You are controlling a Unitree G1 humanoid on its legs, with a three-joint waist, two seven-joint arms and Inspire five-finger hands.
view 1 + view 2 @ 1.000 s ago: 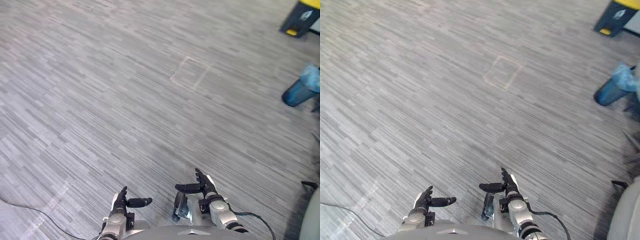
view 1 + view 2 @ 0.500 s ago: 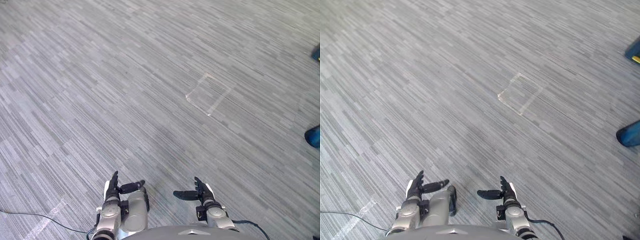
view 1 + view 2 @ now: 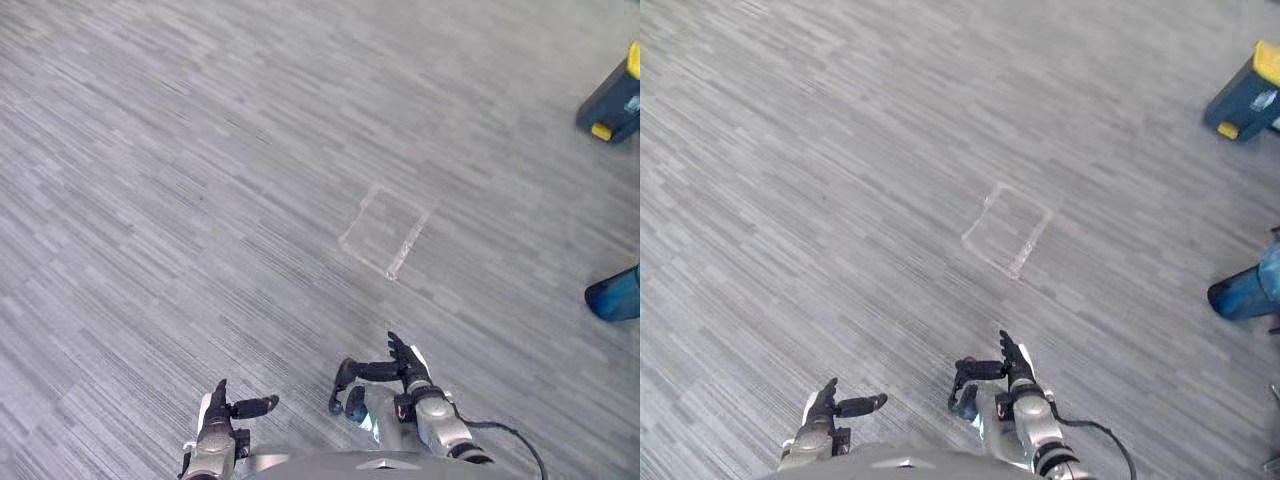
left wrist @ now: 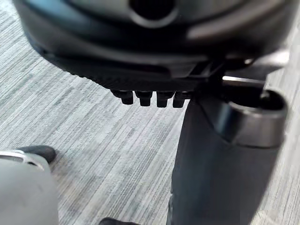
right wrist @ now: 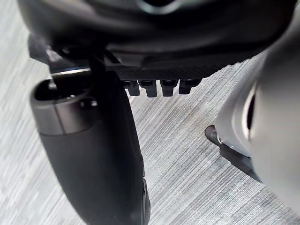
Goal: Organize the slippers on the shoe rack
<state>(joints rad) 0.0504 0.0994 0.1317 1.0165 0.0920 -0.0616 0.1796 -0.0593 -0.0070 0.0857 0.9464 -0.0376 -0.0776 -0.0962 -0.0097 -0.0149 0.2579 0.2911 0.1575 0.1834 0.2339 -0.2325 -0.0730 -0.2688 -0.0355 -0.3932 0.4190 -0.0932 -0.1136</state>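
As both hands carry nothing, the step is judged a walk across the floor. Left eye: left hand [image 3: 220, 408] and right hand [image 3: 405, 370] low, spread, empty. Right eye: taped square [image 3: 1006, 228] on carpet [image 3: 820, 200]; where the slippers lie cannot be told. Left wrist: fingers [image 4: 143, 97] straight. Right wrist: likewise. Walk on forward; hands loose.

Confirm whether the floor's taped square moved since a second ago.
No. The taped square sits as before relative to the blue-and-yellow box; the camera shifted.
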